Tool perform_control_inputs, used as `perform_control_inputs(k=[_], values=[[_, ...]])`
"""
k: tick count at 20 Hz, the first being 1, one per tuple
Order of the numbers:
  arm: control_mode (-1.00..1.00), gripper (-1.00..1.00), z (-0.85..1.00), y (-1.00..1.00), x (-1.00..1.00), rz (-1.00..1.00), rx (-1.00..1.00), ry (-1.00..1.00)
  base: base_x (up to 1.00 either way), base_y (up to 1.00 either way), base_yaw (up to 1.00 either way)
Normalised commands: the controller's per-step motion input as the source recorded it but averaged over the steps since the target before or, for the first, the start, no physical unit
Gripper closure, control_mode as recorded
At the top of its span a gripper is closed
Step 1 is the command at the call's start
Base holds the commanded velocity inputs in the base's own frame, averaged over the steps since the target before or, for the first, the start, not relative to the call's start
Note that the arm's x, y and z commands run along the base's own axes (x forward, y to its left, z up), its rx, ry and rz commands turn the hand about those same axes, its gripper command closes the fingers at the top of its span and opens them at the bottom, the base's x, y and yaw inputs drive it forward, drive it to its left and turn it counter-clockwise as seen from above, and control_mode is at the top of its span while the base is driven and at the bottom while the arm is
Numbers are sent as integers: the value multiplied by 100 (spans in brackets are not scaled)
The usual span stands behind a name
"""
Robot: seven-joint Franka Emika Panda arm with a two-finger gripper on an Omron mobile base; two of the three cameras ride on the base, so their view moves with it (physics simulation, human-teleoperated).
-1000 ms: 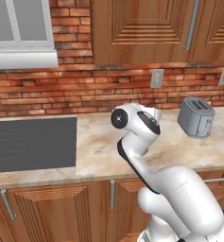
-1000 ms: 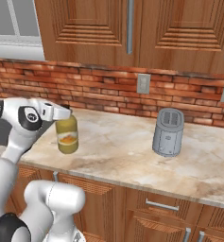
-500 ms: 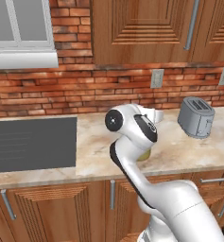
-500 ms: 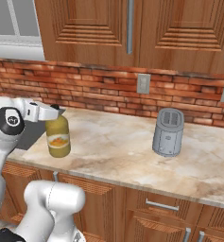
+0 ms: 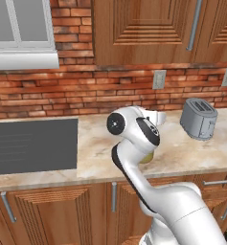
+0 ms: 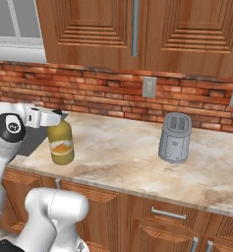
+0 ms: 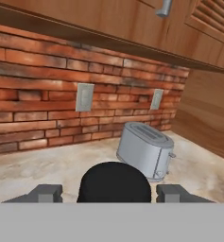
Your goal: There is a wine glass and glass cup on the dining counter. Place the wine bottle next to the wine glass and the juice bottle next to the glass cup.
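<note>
the juice bottle [image 6: 60,143] hangs from my claw [image 6: 55,118], gripped by the neck just under its black cap [image 7: 114,183], with my two fingertips [image 7: 46,193] pressed in on either side of it. a second ago its base still sat low by the tabletop [image 6: 128,157]; since then i have raised it and drawn it back toward my side, so it now floats clear of the marbled stone, upright, near the front edge. from the left base view only a sliver of yellow [image 5: 147,156] shows behind my wrist.

that lift means the pick is done, by my reckoning, and the carrying part is next: this brick-backed worktop is not the dining counter, and neither glass is here. the grey toaster [image 6: 175,137] stands well apart to my right, against the wall side, with two wall sockets [image 7: 84,97] behind it. swinging away, i should keep the bottle upright and clear of the cabinets [image 5: 143,28] overhead.
</note>
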Motion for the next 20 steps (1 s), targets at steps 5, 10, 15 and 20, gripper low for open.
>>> perform_control_inputs(k=[5, 10, 15, 20], values=[[100, 100, 0, 0, 0, 0, 0, 0, -5, 1, 2], [100, 100, 0, 0, 0, 0, 0, 0, -60, 19, 16], [100, 100, 0, 0, 0, 0, 0, 0, -33, 28, 62], [100, 100, 0, 0, 0, 0, 0, 0, -6, 18, 96]])
